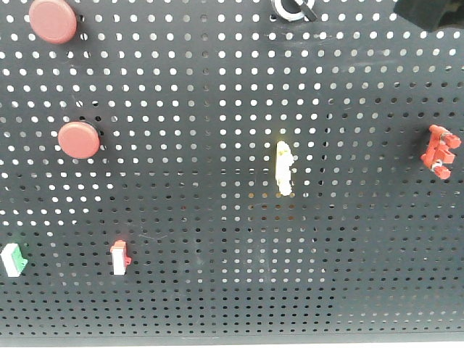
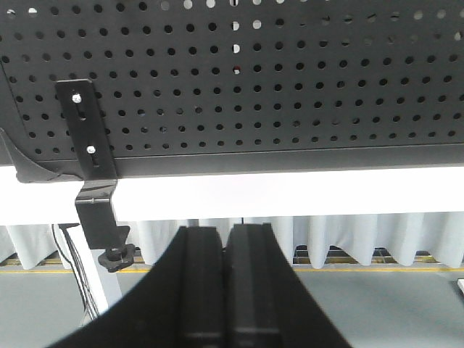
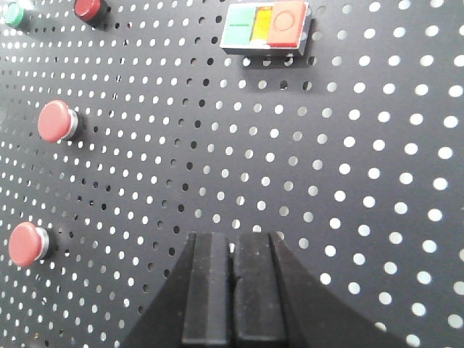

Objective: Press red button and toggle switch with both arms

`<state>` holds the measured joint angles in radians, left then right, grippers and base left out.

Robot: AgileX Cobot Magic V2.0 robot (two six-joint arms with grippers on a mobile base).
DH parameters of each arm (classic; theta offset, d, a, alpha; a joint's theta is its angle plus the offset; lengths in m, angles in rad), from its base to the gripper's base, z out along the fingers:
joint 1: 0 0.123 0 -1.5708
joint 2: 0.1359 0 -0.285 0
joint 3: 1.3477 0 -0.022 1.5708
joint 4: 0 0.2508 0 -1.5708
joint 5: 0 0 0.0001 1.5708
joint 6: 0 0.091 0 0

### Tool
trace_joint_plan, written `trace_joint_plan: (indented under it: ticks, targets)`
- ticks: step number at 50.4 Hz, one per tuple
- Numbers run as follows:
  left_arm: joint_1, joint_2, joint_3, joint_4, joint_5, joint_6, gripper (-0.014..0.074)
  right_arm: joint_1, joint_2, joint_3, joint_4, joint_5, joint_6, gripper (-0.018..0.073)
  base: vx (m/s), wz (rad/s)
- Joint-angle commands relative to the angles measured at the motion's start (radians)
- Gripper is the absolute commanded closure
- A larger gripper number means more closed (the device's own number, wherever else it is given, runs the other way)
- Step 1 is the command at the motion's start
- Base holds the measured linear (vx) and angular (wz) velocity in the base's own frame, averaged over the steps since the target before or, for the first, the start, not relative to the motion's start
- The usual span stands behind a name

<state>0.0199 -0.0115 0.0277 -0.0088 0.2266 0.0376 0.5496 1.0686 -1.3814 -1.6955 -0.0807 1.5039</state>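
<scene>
Two red buttons (image 1: 52,20) (image 1: 78,139) sit one above the other on the left of the black pegboard (image 1: 217,290). The toggle switch (image 1: 293,9), a black knob in a white ring, is cut off by the top edge. In the right wrist view my right gripper (image 3: 232,239) is shut with nothing in it, close to the board; red buttons (image 3: 54,121) (image 3: 25,244) lie to its left. My left gripper (image 2: 225,230) is shut and empty, below the board's lower edge (image 2: 290,163).
A pale yellow lever (image 1: 284,168) stands mid-board, a red clip (image 1: 439,151) at the right, and two small rocker switches (image 1: 119,257) (image 1: 12,259) lower left. A green-yellow-red switch box (image 3: 264,27) is above the right gripper. A black bracket (image 2: 90,145) holds the board.
</scene>
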Motion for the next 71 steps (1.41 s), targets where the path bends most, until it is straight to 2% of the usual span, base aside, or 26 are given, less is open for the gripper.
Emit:
trace_joint_plan:
  ticks: [1,10,14,16,23,30,32,35,39,41,43,45,47,49,52,58,66,71]
  targets:
    - [-0.002,-0.002,0.027,-0.005,-0.078,-0.004,0.0594,-0.006,-0.009,-0.03,-0.004,0.02,-0.009,0.0559,0.0,0.0]
    - [-0.002,-0.002,0.027,-0.005,-0.078,-0.004,0.0594,-0.006,-0.013,-0.03,-0.007,0.021,-0.009,0.0559,0.0,0.0]
    - [-0.002,-0.002,0.027,-0.005,-0.078,-0.004,0.0594,-0.006,-0.056,-0.015,-0.084,0.016,0.013,0.0559,0.0,0.0]
    - [-0.002,-0.002,0.027,-0.005,-0.078,-0.004,0.0594,-0.006,-0.086,0.007,-0.087,0.028,0.037,0.0559,0.0,0.0]
    - [-0.002,-0.002,0.027,-0.005,-0.078,-0.004,0.0594,-0.007,-0.231,0.178,-0.087,0.18,0.154,0.0559,0.0,0.0]
    - [-0.002,-0.002,0.027,-0.005,-0.078,-0.004,0.0594,-0.007,-0.419,0.39,-0.07,0.266,0.151,0.0559,0.0,0.0]
    - [-0.002,-0.002,0.027,-0.005,-0.078,-0.004,0.0594,-0.007,-0.485,0.45,-0.02,0.287,0.109,0.0559,0.0,0.0]
    - [-0.002,-0.002,0.027,-0.005,-0.078,-0.004,0.0594,-0.007,-0.569,0.521,0.127,0.321,-0.001,0.0559,0.0,0.0]
    - [-0.002,-0.002,0.027,-0.005,-0.078,-0.004,0.0594,-0.007,-0.685,0.579,0.413,0.386,-0.303,0.0559,0.0,0.0]
    - [-0.002,-0.002,0.027,-0.005,-0.078,-0.004,0.0594,-0.006,-0.738,0.599,0.555,0.431,-0.488,0.0559,0.0,0.0]
    - [-0.002,-0.002,0.027,-0.005,-0.078,-0.004,0.0594,-0.006,-0.785,0.613,0.651,0.482,-0.653,0.0559,0.0,0.0]
    - [-0.002,-0.002,0.027,-0.005,-0.078,-0.004,0.0594,-0.006,-0.817,0.626,0.756,0.538,-0.782,0.0559,0.0,0.0]
    - [-0.002,-0.002,0.027,-0.005,-0.078,-0.004,0.0594,-0.006,-0.845,0.63,0.832,0.596,-0.856,0.0559,0.0,0.0]
    - [-0.002,-0.002,0.027,-0.005,-0.078,-0.004,0.0594,-0.006,-0.871,0.63,0.912,0.661,-0.905,0.0559,0.0,0.0]
    - [-0.002,-0.002,0.027,-0.005,-0.078,-0.004,0.0594,-0.006,-0.9,0.63,0.977,0.744,-0.942,0.0559,0.0,0.0]
    - [-0.002,-0.002,0.027,-0.005,-0.078,-0.004,0.0594,-0.006,-0.928,0.63,1.013,0.816,-0.949,0.0559,0.0,0.0]
    - [-0.002,-0.002,0.027,-0.005,-0.078,-0.004,0.0594,-0.042,-0.928,0.663,0.984,0.707,-0.953,0.0559,0.0,0.0]
    - [-0.002,-0.002,0.027,-0.005,-0.078,-0.004,0.0594,-0.124,-0.935,0.719,1.039,0.592,-1.016,0.0559,0.0,0.0]
